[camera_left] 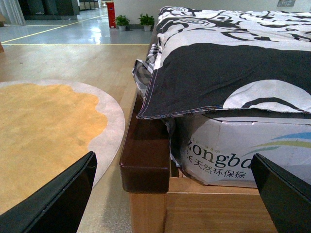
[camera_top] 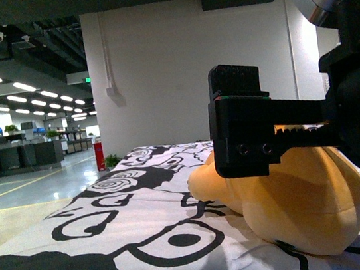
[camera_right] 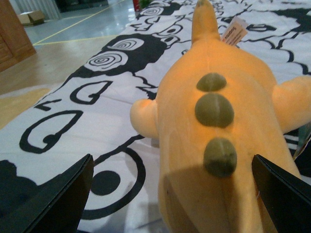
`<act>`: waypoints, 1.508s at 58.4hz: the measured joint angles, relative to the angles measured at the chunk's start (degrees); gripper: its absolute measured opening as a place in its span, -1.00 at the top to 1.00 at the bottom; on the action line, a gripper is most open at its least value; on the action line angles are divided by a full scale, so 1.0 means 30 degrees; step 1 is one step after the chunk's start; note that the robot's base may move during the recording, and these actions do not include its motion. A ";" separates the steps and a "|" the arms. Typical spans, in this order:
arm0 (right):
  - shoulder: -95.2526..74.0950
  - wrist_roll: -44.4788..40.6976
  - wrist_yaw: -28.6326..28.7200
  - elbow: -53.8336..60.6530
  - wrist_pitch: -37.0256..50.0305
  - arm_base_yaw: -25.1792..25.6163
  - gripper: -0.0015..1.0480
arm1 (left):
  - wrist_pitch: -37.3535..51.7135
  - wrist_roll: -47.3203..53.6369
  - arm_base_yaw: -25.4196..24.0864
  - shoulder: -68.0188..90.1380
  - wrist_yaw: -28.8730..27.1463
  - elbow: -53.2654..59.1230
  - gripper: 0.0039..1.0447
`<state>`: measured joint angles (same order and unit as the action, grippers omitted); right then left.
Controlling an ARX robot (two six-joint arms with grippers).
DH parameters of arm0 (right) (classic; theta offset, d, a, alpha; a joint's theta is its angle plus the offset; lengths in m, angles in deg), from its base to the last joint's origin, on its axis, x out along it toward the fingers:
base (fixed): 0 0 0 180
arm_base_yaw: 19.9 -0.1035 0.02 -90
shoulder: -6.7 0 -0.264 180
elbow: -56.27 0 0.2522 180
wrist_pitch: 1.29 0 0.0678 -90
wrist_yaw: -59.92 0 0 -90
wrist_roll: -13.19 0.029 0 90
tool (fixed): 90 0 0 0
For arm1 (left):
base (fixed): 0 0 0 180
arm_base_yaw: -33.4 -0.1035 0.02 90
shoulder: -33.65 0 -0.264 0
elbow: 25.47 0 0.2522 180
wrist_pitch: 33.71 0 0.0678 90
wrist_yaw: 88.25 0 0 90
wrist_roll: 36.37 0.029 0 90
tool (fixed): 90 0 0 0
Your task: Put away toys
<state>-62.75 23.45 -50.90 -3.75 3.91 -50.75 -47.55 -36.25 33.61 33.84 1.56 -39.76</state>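
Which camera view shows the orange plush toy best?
The right wrist view: the plush toy lies close, showing its back, three dark spots and tag. In the front view the right gripper hides its upper part. The left wrist view shows none of it, only the bed edge.

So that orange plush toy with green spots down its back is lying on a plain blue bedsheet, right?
No. The orange plush toy with green spots down its back lies on a white bedsheet printed with black shapes, not a plain blue one. The right wrist view shows this.
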 joint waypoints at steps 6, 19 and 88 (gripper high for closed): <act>-0.0051 -0.1042 -0.0758 0.0364 0.1348 0.0073 -0.87 | 0.0000 0.0000 0.0000 0.0000 0.0000 0.0000 -0.89; -0.0219 -0.3279 -0.1282 0.1290 0.3927 -0.0313 -0.87 | 0.0000 0.0000 0.0000 0.0000 0.0000 0.0000 -0.89; -0.3599 -0.2441 -0.0860 0.0867 0.5530 0.1530 -0.87 | 0.0000 0.0000 0.0000 0.0000 0.0000 0.0000 -0.89</act>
<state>-73.55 16.13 -53.48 -1.15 20.50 -46.16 -47.55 -36.25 33.61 33.84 1.56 -39.76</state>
